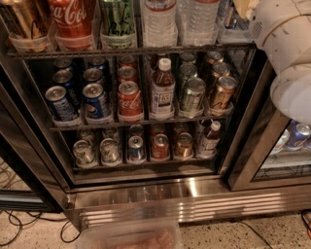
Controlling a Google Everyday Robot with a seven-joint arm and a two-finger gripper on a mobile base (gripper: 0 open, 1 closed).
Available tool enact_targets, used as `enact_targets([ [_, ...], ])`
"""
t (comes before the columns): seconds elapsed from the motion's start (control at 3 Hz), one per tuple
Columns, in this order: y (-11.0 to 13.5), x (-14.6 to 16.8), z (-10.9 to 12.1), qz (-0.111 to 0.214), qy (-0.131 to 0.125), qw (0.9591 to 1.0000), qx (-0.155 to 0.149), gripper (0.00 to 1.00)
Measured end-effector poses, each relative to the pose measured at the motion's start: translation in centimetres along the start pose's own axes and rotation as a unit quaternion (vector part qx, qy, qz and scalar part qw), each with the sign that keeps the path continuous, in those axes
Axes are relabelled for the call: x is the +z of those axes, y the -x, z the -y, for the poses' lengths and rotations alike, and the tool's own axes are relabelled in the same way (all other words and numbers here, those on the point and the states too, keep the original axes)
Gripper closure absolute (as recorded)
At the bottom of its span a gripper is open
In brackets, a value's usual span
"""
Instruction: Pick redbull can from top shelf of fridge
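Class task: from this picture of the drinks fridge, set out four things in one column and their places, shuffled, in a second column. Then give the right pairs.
Things
1. front Pepsi can
2. white-capped bottle
3. robot arm
4. steel grille

Places
A. below all the racks
B. upper right of the picture
C. middle rack, centre
D. middle rack, just left of the red Coca-Cola can

Pairs: 1-D, 2-C, 3-B, 4-A.

The gripper is out of view, seemingly past the top edge beyond the arm.

The top shelf point(131, 50) carries clear bins point(29, 44) holding a gold can point(22, 19), Coca-Cola can point(73, 17), green can point(116, 19) and water bottles point(158, 19). The gripper point(240, 9) is at its right end.
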State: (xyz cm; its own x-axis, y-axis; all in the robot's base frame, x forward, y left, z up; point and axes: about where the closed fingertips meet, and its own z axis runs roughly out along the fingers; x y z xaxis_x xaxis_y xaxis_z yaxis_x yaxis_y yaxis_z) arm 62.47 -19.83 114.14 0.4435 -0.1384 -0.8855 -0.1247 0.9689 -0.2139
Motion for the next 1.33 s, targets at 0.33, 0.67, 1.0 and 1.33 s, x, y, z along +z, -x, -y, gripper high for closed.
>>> enact_targets([
  [0.33,1.3,-1.3,0.0,-0.011,-0.001,0.9998,0.016,1.00],
  [0.67,2.3,-3.2,-0.3,-0.033,0.002,0.9988,0.037,1.00],
  [1.0,2.8,-5.6,-1.9,-0.064,0.012,0.9945,0.082,1.00],
  [1.33,2.8,-5.6,-1.9,-0.064,0.012,0.9945,0.082,1.00],
])
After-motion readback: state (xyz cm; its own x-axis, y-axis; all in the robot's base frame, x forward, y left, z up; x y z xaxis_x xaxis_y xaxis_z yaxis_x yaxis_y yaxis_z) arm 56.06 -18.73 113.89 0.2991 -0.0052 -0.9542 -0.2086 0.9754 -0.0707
